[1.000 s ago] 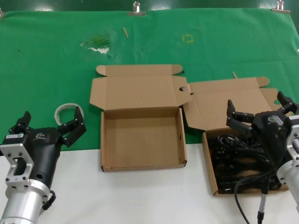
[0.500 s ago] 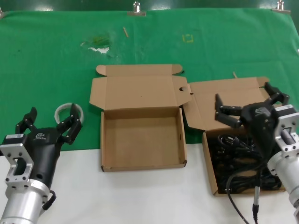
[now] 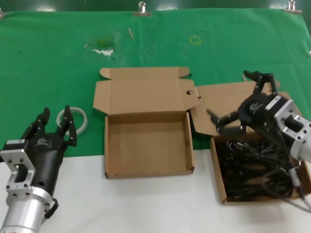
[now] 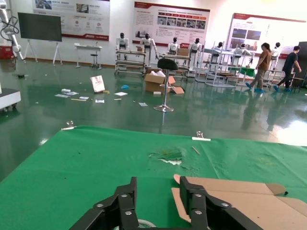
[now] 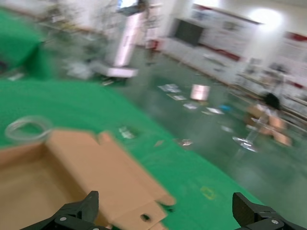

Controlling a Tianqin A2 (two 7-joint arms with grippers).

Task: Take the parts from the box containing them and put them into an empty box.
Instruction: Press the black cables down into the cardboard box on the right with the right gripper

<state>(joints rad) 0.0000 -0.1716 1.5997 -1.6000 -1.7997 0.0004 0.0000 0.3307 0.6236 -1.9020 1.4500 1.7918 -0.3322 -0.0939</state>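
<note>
My right claw (image 3: 238, 104) hangs spread wide over the cord box (image 3: 219, 184); tangled cords (image 3: 252, 165) may snag, dragging extras. Left claw (image 3: 54, 127) closing, half-spread.

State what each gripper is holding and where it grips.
Nothing is held. The right gripper hangs open above the box of cords; the left gripper is open beside the tape ring.

Partly hidden under the right gripper (image 3: 238, 99): the box containing them (image 3: 221, 187) and its parts (image 3: 245, 167). Blurred throughout in the right wrist view.
</note>
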